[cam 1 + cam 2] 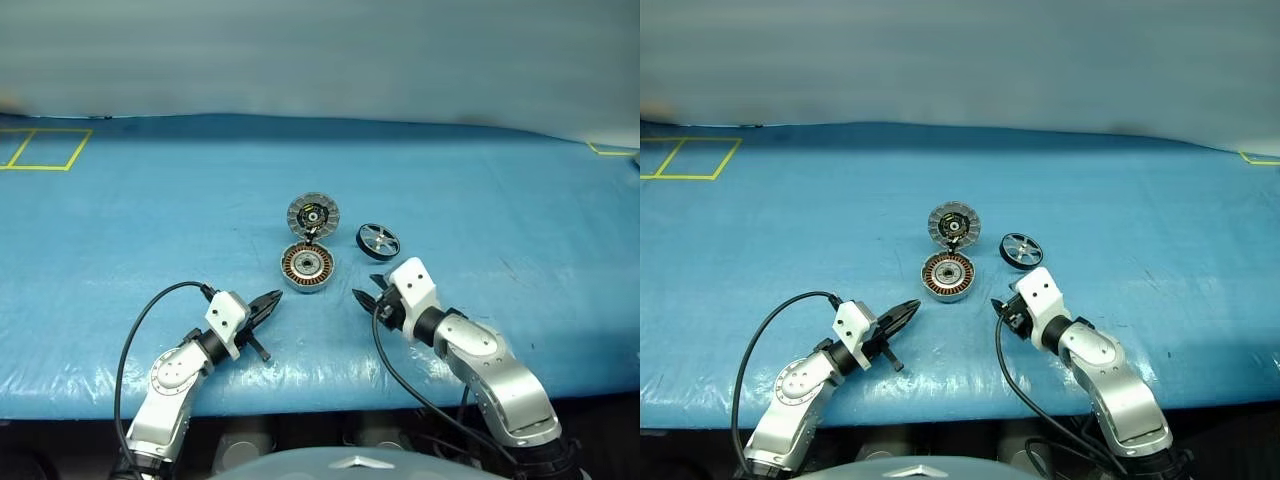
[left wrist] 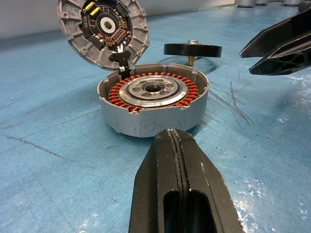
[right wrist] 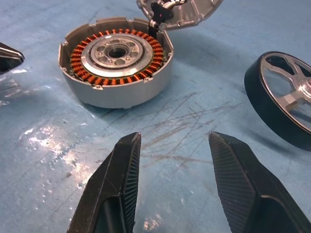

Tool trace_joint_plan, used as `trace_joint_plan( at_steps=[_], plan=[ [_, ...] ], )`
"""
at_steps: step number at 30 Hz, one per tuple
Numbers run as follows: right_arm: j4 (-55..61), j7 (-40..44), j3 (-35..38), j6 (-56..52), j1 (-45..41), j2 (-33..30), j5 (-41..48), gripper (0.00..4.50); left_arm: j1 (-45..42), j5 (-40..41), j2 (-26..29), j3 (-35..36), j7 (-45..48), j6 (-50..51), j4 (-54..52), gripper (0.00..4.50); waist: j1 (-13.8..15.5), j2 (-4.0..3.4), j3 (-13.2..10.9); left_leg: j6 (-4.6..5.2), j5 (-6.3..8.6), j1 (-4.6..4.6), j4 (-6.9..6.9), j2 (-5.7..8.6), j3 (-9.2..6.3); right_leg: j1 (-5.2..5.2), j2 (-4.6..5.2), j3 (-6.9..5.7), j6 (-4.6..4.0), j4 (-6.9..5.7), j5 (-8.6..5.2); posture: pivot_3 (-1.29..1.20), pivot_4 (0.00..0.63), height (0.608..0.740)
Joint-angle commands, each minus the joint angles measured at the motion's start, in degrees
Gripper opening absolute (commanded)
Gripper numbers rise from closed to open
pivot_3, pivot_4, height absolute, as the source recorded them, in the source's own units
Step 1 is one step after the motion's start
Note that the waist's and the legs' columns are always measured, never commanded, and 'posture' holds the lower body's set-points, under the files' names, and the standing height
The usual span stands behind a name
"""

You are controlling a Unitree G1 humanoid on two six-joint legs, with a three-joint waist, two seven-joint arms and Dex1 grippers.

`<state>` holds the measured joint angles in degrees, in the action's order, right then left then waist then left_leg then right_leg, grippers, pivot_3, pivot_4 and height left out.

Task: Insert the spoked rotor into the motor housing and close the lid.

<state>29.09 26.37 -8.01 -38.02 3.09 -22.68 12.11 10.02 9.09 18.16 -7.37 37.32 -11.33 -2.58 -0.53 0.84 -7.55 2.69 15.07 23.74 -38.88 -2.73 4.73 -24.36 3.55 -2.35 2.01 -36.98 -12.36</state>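
Opening the pick-up step: spoked rotor lying loose at two o'clock of motor housing, lid raised, right gripper parted and empty, left gripper pressed closed, so probably reaching right next.

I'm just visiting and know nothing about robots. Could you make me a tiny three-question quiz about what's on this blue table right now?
1. True or false: the spoked rotor already sits inside the motor housing.
2. How does the lid stand? A) flat on the housing B) hinged open, tilted up behind the housing C) lying beside the rotor
3. Fill in: the left gripper has its fingers ____, while the right gripper has a gap between its fingers.

Key:
1. False; the rotor lies on the blue table to the right of the housing, apart from it.
2. B
3. shut
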Motion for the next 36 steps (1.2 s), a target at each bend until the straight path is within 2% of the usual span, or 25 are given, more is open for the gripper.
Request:
trace_joint_plan(
  at_steps=[1, 6, 13, 20, 36],
  plan=[
    [4.0, 1.3, 2.4, -1.8, -2.4, -2.1, 1.9, 2.84, -0.4, 0.3, 0.2, -0.2, 0.0, -0.1, -2.0, 0.0, 0.0, -0.01, 0.0, 0.0, 0.0, 0.0, 0.0, 0.0, 0.0, -0.01, 0.0, 0.0, 0.0, 0.0, 0.0, 0.0, 0.15, 0.74],
    [5.3, 0.1, 4.4, -6.3, -8.0, -5.0, 1.9, 4.46, -0.6, 0.2, 0.1, -0.2, 0.0, -0.1, -1.8, 0.0, -0.1, -0.01, 0.0, 0.01, 0.01, 0.01, -0.02, 0.0, 0.01, -0.02, 0.02, 0.0, -0.01, 0.0, 0.01, 0.0, 0.15, 0.74],
    [-4.3, -2.6, 4.5, -15.2, -21.0, -6.2, 0.4, 4.49, -1.1, 0.2, -0.3, -0.4, 0.1, -0.1, -1.3, 0.0, 0.0, -0.01, 0.0, 0.02, 0.01, 0.05, -0.04, 0.0, 0.05, 0.04, 0.02, 0.0, -0.06, -0.01, 0.05, 0.0, 0.15, 0.74],
    [-19.8, -1.8, -0.3, -15.4, -30.4, -8.5, -4.1, 4.49, -0.1, -0.1, -0.5, 0.0, -1.0, -0.3, -1.9, 0.0, -0.1, -0.03, 0.0, 0.08, 0.05, 0.16, -0.02, 0.03, 0.1, 0.06, 0.03, 0.01, -0.09, 0.0, 0.07, 0.0, 0.15, 0.74],
    [-26.1, 3.1, -5.9, -10.4, -32.6, -8.8, -8.1, 4.49, 1.5, 0.0, -0.4, 0.0, -2.5, -0.8, -3.0, 0.0, -0.1, -0.07, 0.0, 0.13, 0.08, 0.17, -0.05, 0.01, 0.17, 0.05, 0.04, 0.03, -0.04, 0.01, 0.09, 0.0, 0.15, 0.74]
  ],
)
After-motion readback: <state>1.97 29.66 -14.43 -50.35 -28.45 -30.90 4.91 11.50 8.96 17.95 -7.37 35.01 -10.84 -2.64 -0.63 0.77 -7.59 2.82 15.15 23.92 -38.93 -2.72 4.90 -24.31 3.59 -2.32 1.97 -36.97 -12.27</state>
